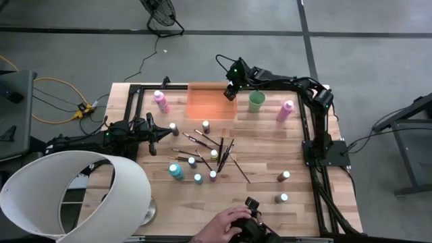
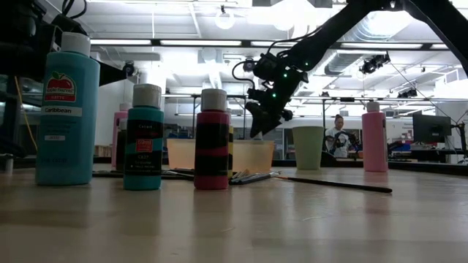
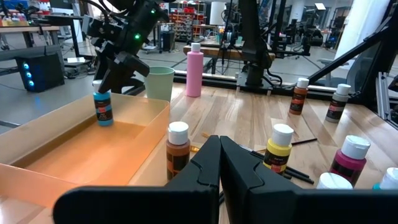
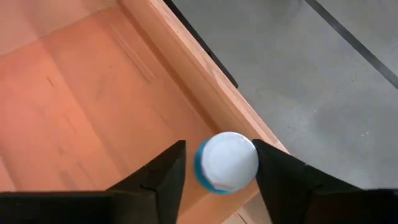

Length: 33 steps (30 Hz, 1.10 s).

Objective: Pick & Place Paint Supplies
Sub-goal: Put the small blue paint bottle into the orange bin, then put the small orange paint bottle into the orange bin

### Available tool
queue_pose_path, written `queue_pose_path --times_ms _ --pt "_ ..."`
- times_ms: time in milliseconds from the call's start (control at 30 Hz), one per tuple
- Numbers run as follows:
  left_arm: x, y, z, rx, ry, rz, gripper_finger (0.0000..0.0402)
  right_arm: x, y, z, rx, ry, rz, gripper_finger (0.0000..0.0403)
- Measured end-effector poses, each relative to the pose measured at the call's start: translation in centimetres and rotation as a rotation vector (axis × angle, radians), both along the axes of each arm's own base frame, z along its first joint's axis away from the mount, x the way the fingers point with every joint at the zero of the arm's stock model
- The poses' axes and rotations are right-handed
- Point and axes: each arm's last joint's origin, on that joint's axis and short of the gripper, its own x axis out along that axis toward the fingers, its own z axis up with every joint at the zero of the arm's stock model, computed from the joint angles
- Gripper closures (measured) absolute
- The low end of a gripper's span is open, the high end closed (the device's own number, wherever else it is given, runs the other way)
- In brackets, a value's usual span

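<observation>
A small blue paint bottle with a white cap stands upright on the floor of the translucent orange tray, in its far right corner. My right gripper slants down over it, open, one finger on each side of the cap. More bottles and thin dark-handled brushes lie scattered mid-table. At the table's left, my left gripper waits shut and level, holding nothing. My right gripper comes from above, slanting down, and brackets the blue bottle's cap. One finger stands clear of the cap with a visible gap. The other finger lies right beside the cap's edge; I cannot tell whether it touches.
A light green cup and a tall pink bottle stand right of the tray, another pink bottle left of it. A person's hand holds a dark device at the near edge. A white lampshade covers the near left corner.
</observation>
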Motion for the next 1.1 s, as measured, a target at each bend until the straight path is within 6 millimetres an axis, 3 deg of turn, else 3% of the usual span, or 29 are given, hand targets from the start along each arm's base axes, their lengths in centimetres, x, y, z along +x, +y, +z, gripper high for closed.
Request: queue_pose_path --times_ms 200,500,867,1100 --pt "0.0 0.0 0.0 0.0 0.0 0.0 0.0402 -0.2 0.1 0.3 -0.001 0.013 -0.007 0.0163" --pt "0.0 0.0 0.0 0.0 0.0 0.0 0.0402 -1.5 1.5 3.4 0.024 0.01 -0.086 0.0151" --pt "0.0 0.0 0.0 0.0 0.0 0.0 0.0402 -5.9 8.8 9.1 0.341 0.126 -0.099 0.0151" --pt "0.0 0.0 0.0 0.0 0.0 0.0 0.0402 -9.0 14.8 9.6 0.457 0.134 -0.165 0.0151"
